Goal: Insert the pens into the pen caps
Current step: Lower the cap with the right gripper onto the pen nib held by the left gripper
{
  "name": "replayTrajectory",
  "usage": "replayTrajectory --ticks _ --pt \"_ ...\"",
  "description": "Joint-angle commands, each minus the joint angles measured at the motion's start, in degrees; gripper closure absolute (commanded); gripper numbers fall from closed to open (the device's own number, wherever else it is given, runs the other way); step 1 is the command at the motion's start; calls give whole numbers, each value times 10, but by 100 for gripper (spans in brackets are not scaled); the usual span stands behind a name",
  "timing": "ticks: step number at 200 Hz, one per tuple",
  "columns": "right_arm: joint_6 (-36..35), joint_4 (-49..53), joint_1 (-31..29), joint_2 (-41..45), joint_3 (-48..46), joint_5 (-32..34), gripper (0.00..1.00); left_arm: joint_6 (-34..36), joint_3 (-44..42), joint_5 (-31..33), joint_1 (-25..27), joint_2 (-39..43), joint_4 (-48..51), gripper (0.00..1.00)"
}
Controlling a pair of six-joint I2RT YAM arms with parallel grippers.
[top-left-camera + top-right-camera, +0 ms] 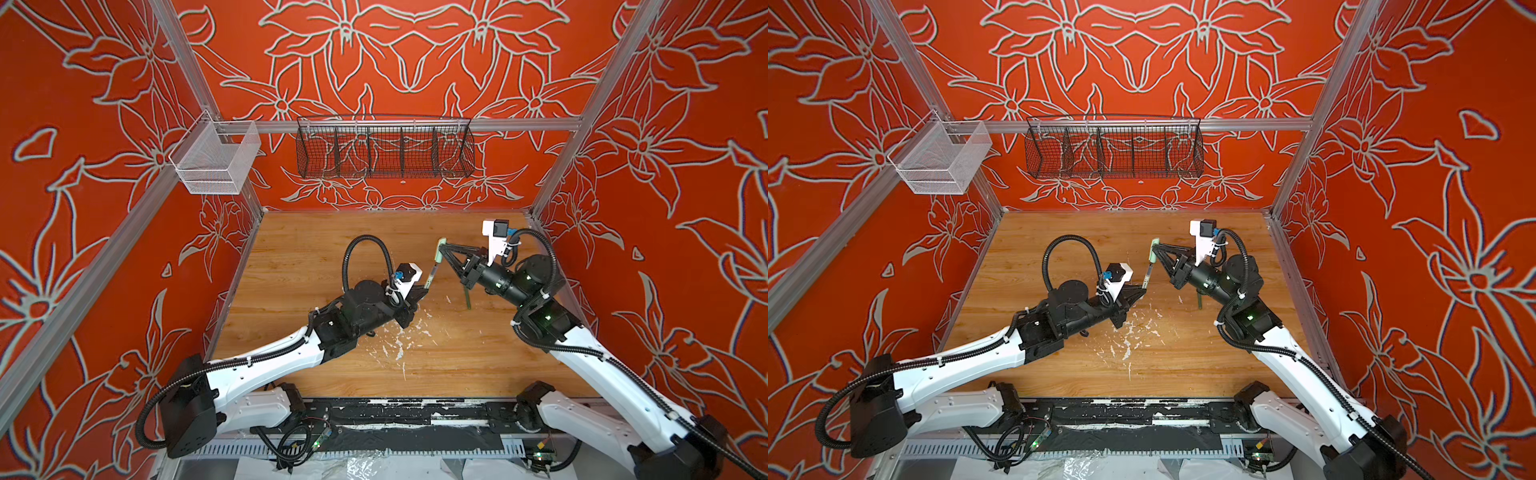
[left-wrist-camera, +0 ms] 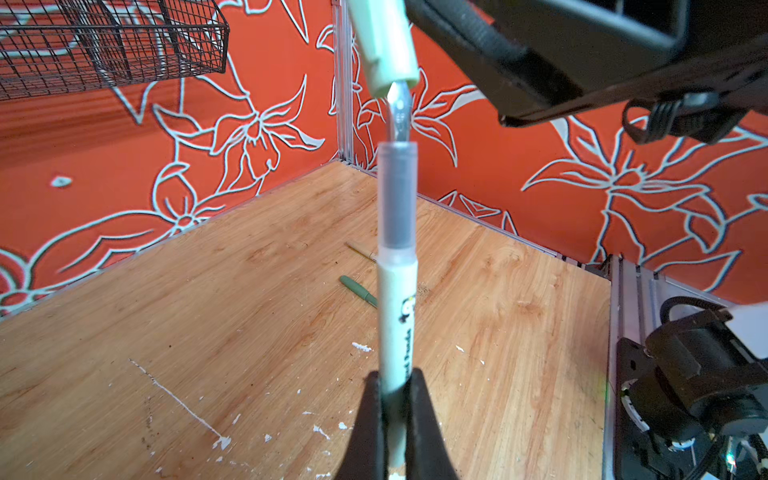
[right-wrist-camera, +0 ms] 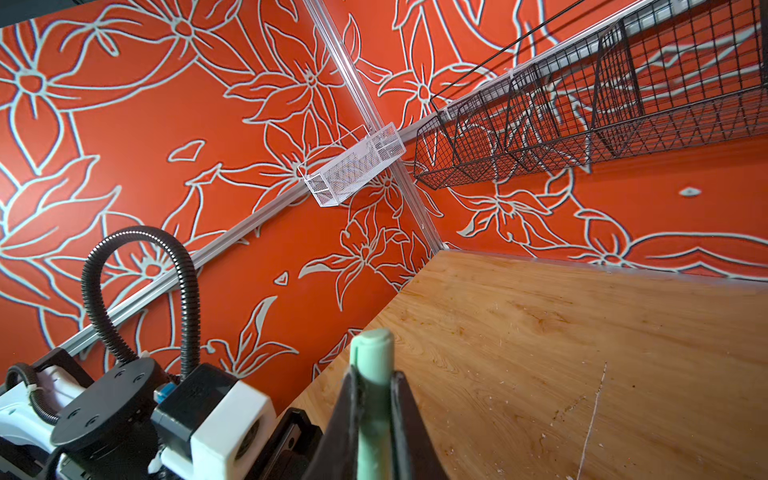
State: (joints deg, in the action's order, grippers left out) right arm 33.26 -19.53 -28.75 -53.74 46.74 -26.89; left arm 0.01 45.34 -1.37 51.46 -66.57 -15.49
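Note:
My left gripper (image 2: 395,386) is shut on the lower barrel of a pale green pen (image 2: 397,291), which points up and away from it. The pen's grey metal tip (image 2: 399,112) sits right at the open mouth of a pale green pen cap (image 2: 384,41). My right gripper (image 3: 374,382) is shut on that cap (image 3: 372,374). In both top views the pen (image 1: 432,276) and cap (image 1: 439,250) meet in mid-air above the table's middle, between the left gripper (image 1: 1142,289) and the right gripper (image 1: 1156,249). A dark green pen (image 2: 357,291) and a tan pen (image 2: 361,251) lie on the table.
The dark green pen (image 1: 468,297) lies partly under the right arm. White paint flecks (image 1: 399,345) dot the wooden table (image 1: 311,249). On the back wall hangs a black wire basket (image 1: 384,151), and a white mesh basket (image 1: 216,160) on the left rail.

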Motion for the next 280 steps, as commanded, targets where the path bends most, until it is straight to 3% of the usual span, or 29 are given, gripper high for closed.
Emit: replayTrajectory --ticks 1,100,187,235,280 --pt "2 -16 -5 -4 -4 -8 100 4 16 -1 5 4 -1 100" --pt "3 -17 -8 17 -35 7 100 3 15 -1 5 13 -6 100" --pt "32 -77 -14 28 -75 17 100 0 19 5 5 11 -19 100" --pt "-28 16 -14 43 -45 28 100 4 17 4 5 23 -13 100" --pt "-4 -47 -14 43 -68 17 100 3 19 -4 4 21 -17 100"
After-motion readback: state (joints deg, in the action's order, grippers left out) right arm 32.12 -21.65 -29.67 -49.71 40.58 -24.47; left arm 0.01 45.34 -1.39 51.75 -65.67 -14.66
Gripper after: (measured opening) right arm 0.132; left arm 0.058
